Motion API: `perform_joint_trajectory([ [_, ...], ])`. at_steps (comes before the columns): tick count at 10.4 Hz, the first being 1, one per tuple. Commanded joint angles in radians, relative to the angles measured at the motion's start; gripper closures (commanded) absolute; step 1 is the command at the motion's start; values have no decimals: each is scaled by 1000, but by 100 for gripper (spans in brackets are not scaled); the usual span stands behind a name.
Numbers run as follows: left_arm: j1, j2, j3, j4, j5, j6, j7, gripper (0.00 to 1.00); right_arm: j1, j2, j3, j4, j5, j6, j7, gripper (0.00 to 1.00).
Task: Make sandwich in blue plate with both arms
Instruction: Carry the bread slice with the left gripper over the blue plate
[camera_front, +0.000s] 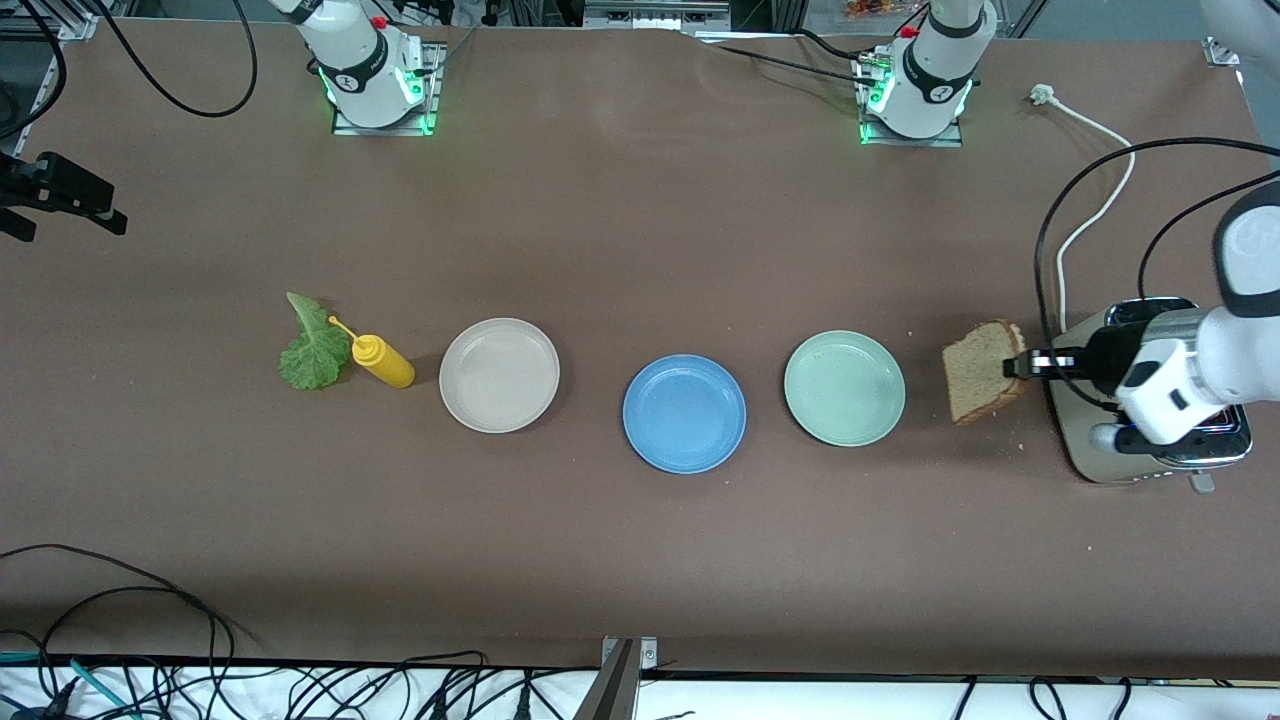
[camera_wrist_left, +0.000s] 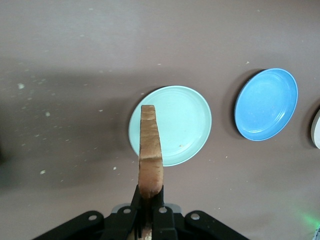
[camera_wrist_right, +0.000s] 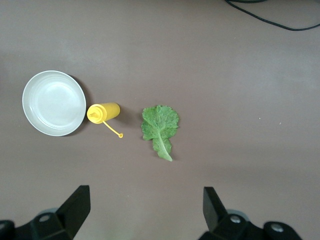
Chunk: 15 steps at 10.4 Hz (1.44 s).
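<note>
Your blue plate (camera_front: 684, 412) sits bare at the middle of the table, between the pale green plate (camera_front: 845, 387) toward the left arm's end and the beige plate (camera_front: 499, 375) toward the right arm's end.

Your left gripper (camera_front: 1022, 364) has its fingers clamped on one edge of a slice of brown bread (camera_front: 982, 371). The slice hangs out from the fingertips, in the air between the pale green plate and the silver toaster (camera_front: 1150, 400). In the left wrist view you see the slice (camera_wrist_left: 150, 152) edge-on, sticking out from the fingers, with the pale green plate (camera_wrist_left: 172, 125) under its tip and the blue plate (camera_wrist_left: 266, 104) well apart from it.

Your right gripper (camera_wrist_right: 145, 205) has its fingers (camera_wrist_right: 77, 202) spread wide with nothing between them, over the table near the lettuce leaf (camera_wrist_right: 159, 125). A yellow squeeze bottle (camera_wrist_right: 104, 112) lies just beside the leaf, and the beige plate (camera_wrist_right: 53, 102) is beside the bottle.
</note>
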Motion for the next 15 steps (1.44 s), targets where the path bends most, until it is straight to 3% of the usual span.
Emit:
perform_joint_trajectory([
  [1, -79, 25, 7, 9, -40, 56, -68, 100, -6, -4, 5, 13, 2, -16, -4, 0],
  [3, -98, 62, 8, 10, -220, 59, -174, 100, -6, -4, 5, 13, 0, -16, -4, 0],
  [6, -153, 110, 7, 10, -305, 163, -207, 100, -6, -4, 5, 13, 0, -16, -4, 0],
  [8, -204, 163, 8, 10, -423, 194, -208, 100, -6, -4, 5, 13, 2, -16, -4, 0],
  [15, -399, 294, 7, 30, -472, 488, -150, 100, -6, -4, 5, 13, 2, -16, -4, 0],
])
